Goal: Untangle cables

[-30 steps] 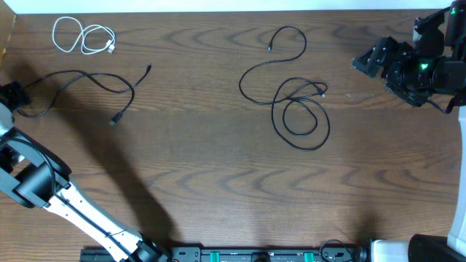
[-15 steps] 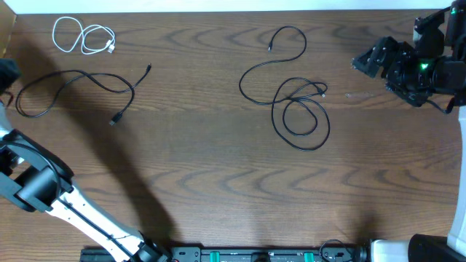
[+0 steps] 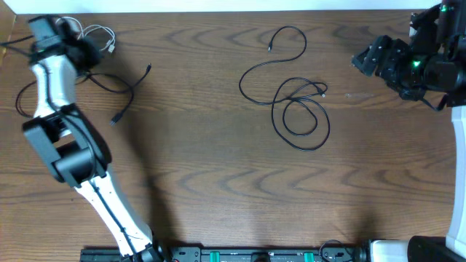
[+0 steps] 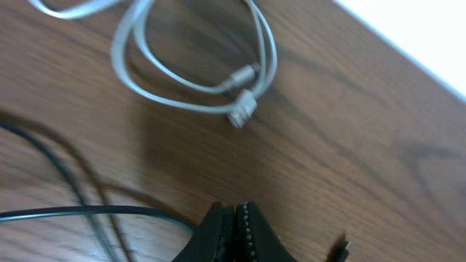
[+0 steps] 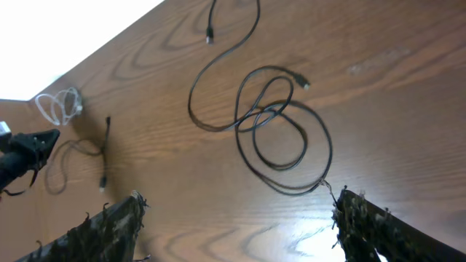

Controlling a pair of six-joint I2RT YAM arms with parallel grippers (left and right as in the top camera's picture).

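The left hand [image 4: 234,215] sits at the far left corner of the desk [image 3: 218,182], its fingers pressed flat together with no gap between them. The short white cable [image 4: 242,109] lies coiled just ahead of the fingertips, apart from them, its two plugs side by side at the near edge of the coil. A long black cable [image 4: 80,212] runs along the desk up to the base of the closed fingers (whether it is pinched there cannot be told). Its two ends lie loose to the right of the hand.

The right hand [image 5: 239,200] hangs above the far right side with its fingers [image 5: 109,225] spread wide, holding nothing. The other black cable lies looped over itself mid-desk, well apart from it.
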